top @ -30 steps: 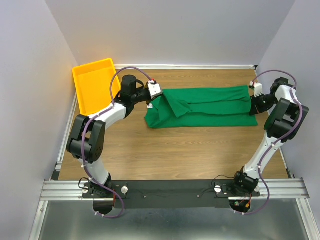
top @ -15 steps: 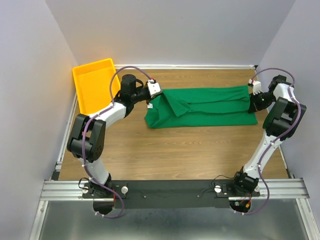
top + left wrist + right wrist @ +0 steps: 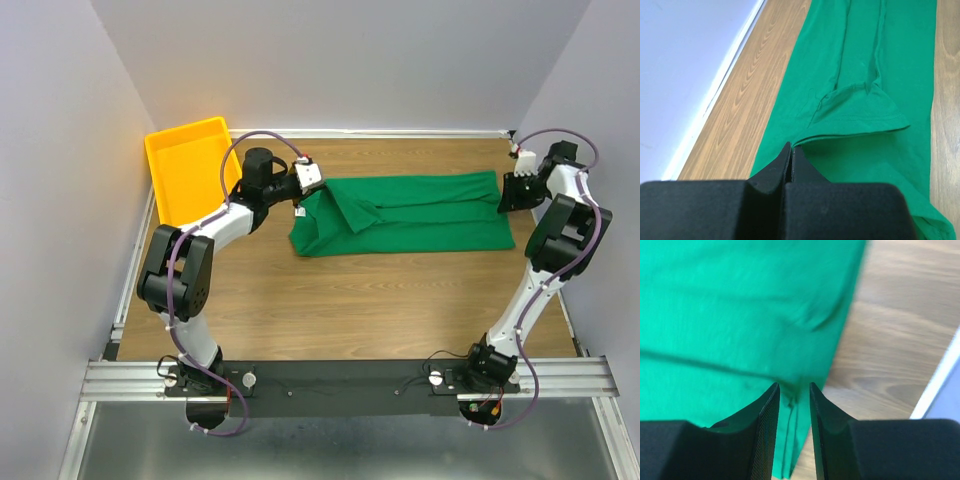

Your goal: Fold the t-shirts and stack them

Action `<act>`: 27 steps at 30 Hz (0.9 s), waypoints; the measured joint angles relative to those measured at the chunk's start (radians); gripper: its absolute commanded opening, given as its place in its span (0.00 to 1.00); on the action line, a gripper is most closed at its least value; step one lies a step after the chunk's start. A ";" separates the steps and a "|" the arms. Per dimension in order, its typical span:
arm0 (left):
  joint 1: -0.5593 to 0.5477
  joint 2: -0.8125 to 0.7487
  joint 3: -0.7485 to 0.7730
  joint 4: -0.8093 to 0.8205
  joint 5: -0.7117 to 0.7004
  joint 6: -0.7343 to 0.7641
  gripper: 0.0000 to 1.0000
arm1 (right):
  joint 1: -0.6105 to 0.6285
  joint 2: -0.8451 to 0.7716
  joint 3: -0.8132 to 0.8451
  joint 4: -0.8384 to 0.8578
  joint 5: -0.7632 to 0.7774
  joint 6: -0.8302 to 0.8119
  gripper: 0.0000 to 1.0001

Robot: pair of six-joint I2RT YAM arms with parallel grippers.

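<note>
Since a second ago the right arm (image 3: 558,230) has drawn back toward the far right corner. The right claw (image 3: 793,390) now sits just off the right end of the t-shirt (image 3: 420,215), released, its fingers a narrow slot apart with nothing between them. On the other side the left arm (image 3: 215,225) has not shifted. It reaches in from the left, bent at the elbow, and the left claw (image 3: 791,149) is clenched on the shirt's left edge, with cloth rising to its tips. Green and plain, the t-shirt lies across the far half of the table (image 3: 350,300), folded into a long band, one sleeve lapped over near the left end. A yellow tray (image 3: 190,175) stands beside the left arm.
</note>
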State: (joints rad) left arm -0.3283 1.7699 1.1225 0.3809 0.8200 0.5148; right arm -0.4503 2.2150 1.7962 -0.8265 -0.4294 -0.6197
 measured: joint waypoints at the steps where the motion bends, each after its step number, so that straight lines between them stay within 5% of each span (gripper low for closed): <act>1: 0.000 0.000 0.000 0.000 0.000 -0.001 0.00 | 0.000 -0.005 -0.005 0.029 0.009 0.041 0.38; 8: 0.000 0.008 0.018 0.000 -0.001 -0.008 0.00 | 0.014 -0.103 -0.070 0.138 -0.053 0.211 0.41; 15: 0.000 0.026 0.043 0.000 -0.006 -0.014 0.00 | 0.152 -0.231 -0.234 0.099 -0.245 0.068 0.44; 27: -0.011 0.087 0.133 0.002 -0.029 -0.037 0.00 | 0.394 -0.272 -0.315 0.056 -0.314 -0.019 0.50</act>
State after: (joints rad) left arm -0.3397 1.8568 1.2556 0.3828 0.7914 0.4778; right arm -0.0563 1.9430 1.4815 -0.7708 -0.7437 -0.6388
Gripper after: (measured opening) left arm 0.008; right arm 0.475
